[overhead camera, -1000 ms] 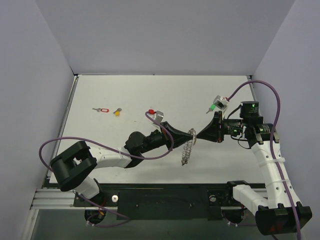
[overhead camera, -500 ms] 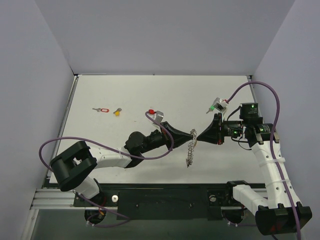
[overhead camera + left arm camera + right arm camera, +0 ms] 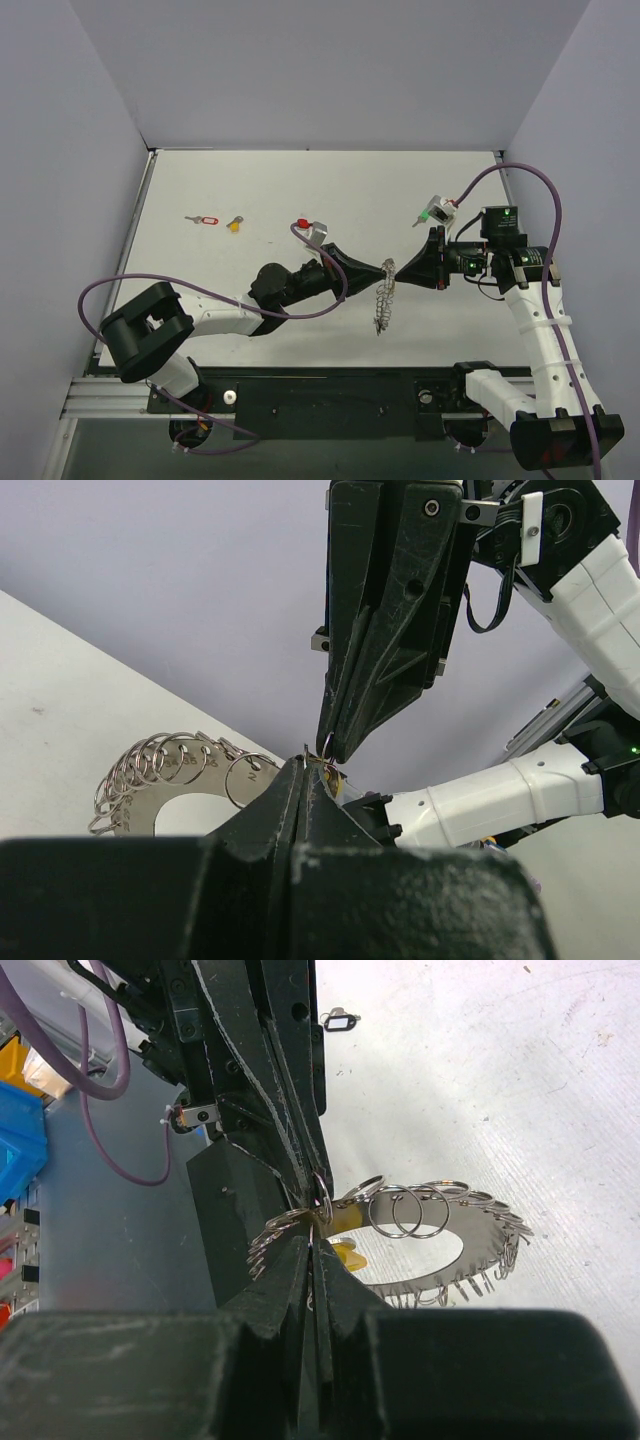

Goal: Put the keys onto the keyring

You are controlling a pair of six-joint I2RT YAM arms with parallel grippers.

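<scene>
- The table (image 3: 300,180) is a white surface enclosed by pale walls; both arm bases are mounted at its near edge.
- The left arm (image 3: 215,318) is laid low and stretched rightward across the table, with its wrist raised towards the centre.
- The right arm (image 3: 540,330) is raised upright from its base and bent at the wrist, so that its gripper is pointed leftward and held level.
- The left gripper (image 3: 386,268) and the right gripper (image 3: 399,270) are brought tip to tip above the middle of the table, the two tips almost touching.
- The left gripper's fingers (image 3: 290,800) are pressed together and clamped on the upper edge of the keyring.
- The right gripper's fingers (image 3: 300,1270) are pressed together; what is pinched between them cannot be told.
- The keyring (image 3: 381,303) is hung from the left tips, clear of the table. In the wrist views it is seen as a flat metal loop lined with many small split rings (image 3: 440,1225).
- A small yellow piece (image 3: 345,1222) is seen right at the meeting tips.
- A red-tagged key (image 3: 205,219) and a yellow-headed key (image 3: 234,225) are lying side by side on the far left of the table, well apart from both grippers.
</scene>
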